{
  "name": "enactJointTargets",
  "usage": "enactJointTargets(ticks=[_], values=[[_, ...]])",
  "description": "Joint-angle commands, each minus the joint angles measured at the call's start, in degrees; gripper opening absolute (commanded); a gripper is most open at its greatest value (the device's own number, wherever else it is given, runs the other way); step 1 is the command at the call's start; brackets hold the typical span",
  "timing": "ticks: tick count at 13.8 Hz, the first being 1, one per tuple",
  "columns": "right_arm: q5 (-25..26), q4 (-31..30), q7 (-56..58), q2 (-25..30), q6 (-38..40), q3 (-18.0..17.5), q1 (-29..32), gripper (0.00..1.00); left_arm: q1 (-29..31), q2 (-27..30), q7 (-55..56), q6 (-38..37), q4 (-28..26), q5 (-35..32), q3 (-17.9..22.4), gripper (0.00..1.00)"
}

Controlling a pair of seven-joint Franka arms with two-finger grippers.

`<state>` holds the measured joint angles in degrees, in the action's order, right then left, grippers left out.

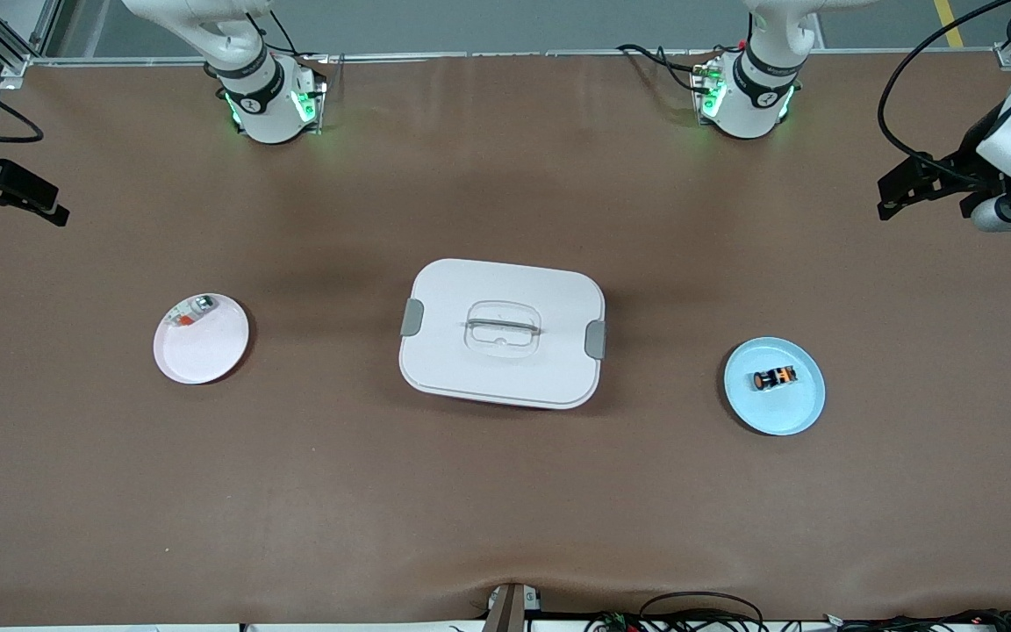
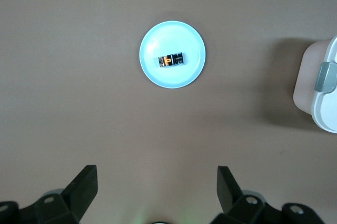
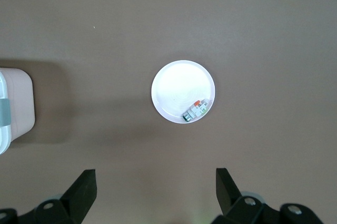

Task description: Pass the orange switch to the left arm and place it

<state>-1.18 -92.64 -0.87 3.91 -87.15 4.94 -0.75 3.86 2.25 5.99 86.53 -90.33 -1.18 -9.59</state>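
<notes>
The orange switch [image 1: 774,378] lies on its side on a light blue plate [image 1: 799,412] toward the left arm's end of the table. The white lidded box [image 1: 502,332] stands mid-table between the two plates. My left gripper [image 1: 885,200] hangs high over bare table at the left arm's end, open and empty. In the left wrist view the switch [image 2: 171,60] is well clear of the open left gripper [image 2: 157,182]. My right gripper [image 1: 58,206] hovers open and empty over the right arm's end. Its wrist view shows the right gripper [image 3: 156,182] wide apart.
A pale pink plate [image 1: 207,351] toward the right arm's end carries a small silver-green-red piece [image 1: 192,312]; the piece [image 3: 195,110] also shows in the right wrist view. Box corners [image 2: 321,92] [image 3: 16,103] show in both wrist views. Brown table surface surrounds everything.
</notes>
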Motion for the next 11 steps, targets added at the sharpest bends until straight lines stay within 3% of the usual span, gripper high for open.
enactJointTargets(ticks=[1,11], values=[[0.74,-0.34,-0.01,1.02,0.13,-0.72,0.57,1.0,0.19,-0.93,-0.28,-0.22,2.36,0.04,0.19,1.0],[0.74,0.0,-0.01,0.93,0.13,-0.72,0.48,1.0,2.12,-0.93,-0.19,-0.22,2.36,0.57,0.19,1.0]])
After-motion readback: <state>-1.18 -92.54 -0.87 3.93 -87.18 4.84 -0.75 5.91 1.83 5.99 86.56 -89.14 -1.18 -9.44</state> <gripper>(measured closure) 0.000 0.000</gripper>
